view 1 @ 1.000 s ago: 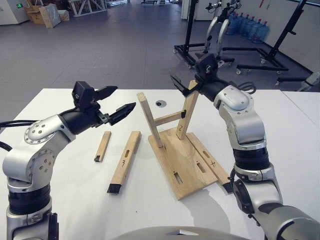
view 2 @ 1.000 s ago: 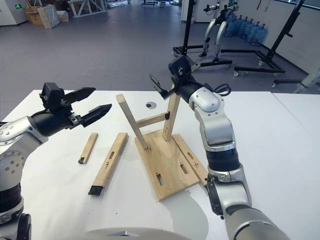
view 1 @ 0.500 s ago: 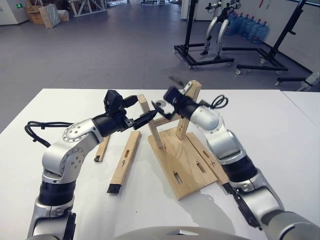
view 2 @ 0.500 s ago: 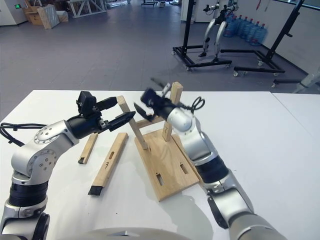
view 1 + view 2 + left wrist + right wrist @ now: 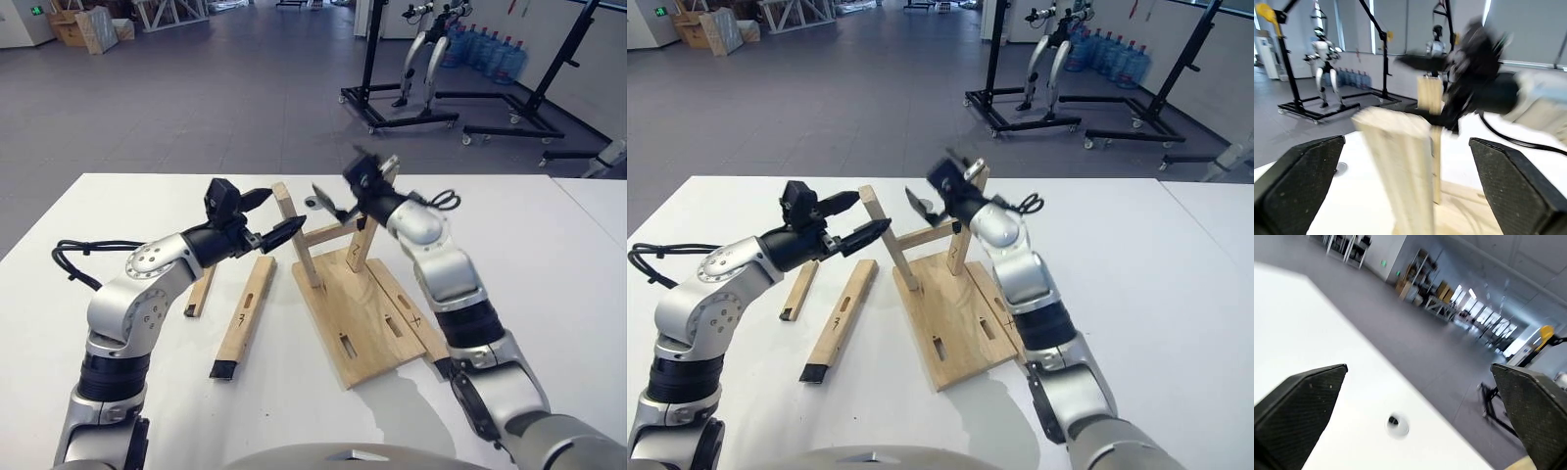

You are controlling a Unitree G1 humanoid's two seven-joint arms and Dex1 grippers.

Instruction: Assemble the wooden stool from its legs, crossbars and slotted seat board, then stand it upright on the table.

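Observation:
The slotted seat board (image 5: 345, 328) lies flat on the white table. Two legs stand tilted in it, the left leg (image 5: 297, 240) and the right leg (image 5: 368, 230), joined by a crossbar (image 5: 330, 233). My left gripper (image 5: 276, 213) is open, and its fingers (image 5: 1300, 186) straddle the upper part of the left leg (image 5: 1400, 166) without closing on it. My right gripper (image 5: 341, 182) is open and holds nothing; it hovers between the two leg tops, close to the right leg. A long loose leg (image 5: 246, 313) and a short crossbar (image 5: 203, 287) lie left of the board. Another leg (image 5: 409, 315) lies along its right edge.
A small round hole (image 5: 1397, 426) sits in the tabletop behind the stool parts. The table's far edge is just beyond it, with black wheeled stands (image 5: 411, 98) on the floor farther back. Bare table (image 5: 558, 284) spreads to the right and at the front left.
My left gripper swung right from open table up to the left leg, then held. My right gripper swept left from the right leg's top and has since drawn back and up.

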